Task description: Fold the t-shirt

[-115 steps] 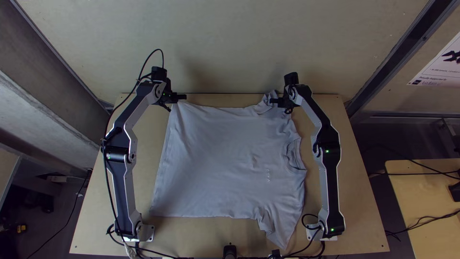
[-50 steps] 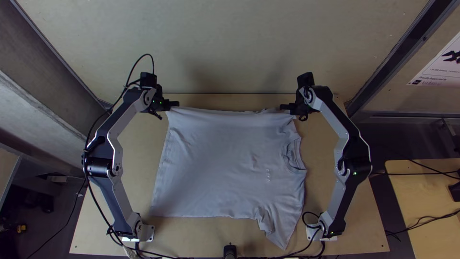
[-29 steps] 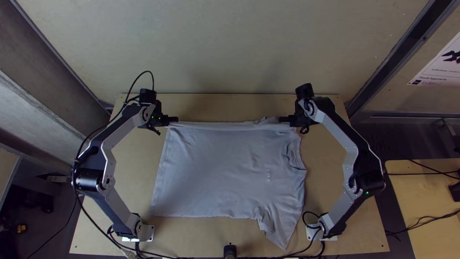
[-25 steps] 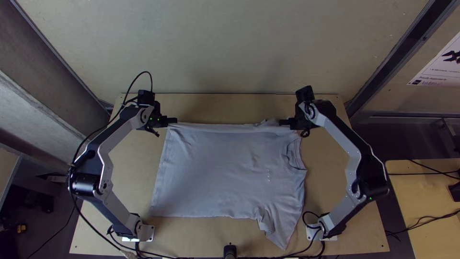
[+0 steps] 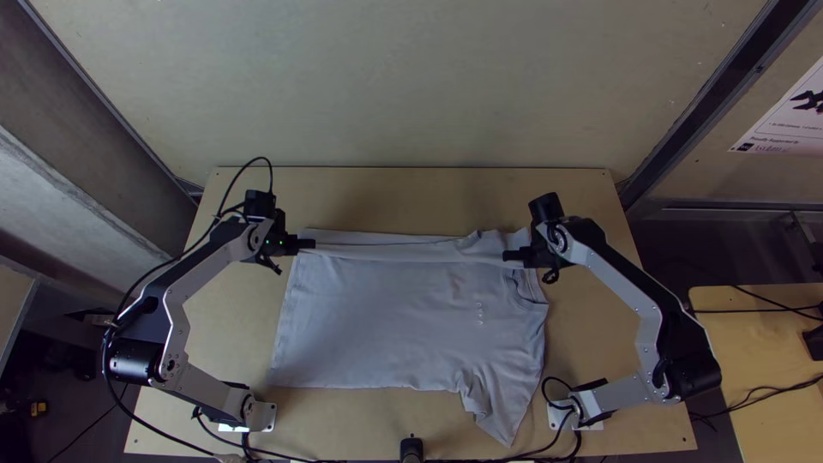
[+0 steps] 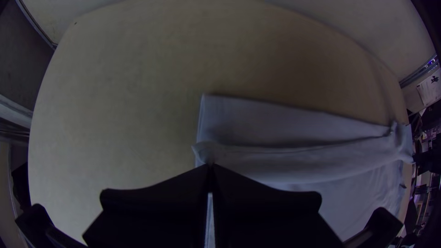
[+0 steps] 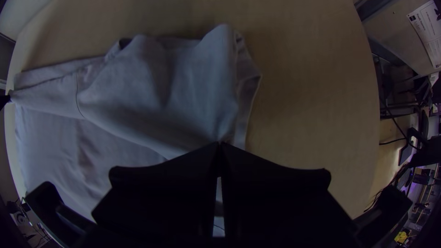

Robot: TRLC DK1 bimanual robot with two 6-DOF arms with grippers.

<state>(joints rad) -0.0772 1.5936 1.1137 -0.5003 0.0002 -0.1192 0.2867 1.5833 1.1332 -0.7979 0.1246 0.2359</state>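
T-shirt [image 5: 386,321]: light blue-grey, plain but for a short row of small pale marks. Table [image 5: 231,317]: light tan. Left gripper [image 5: 312,244], right gripper [image 5: 507,255]: both black. Arm links [image 5: 210,390]: silver-grey. Wall sheet [image 5: 784,124]: white, black print.

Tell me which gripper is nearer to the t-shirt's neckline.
Right. The right gripper holds the turned-over cloth close beside the neckline; the left gripper holds it near the hem, at the opposite end.
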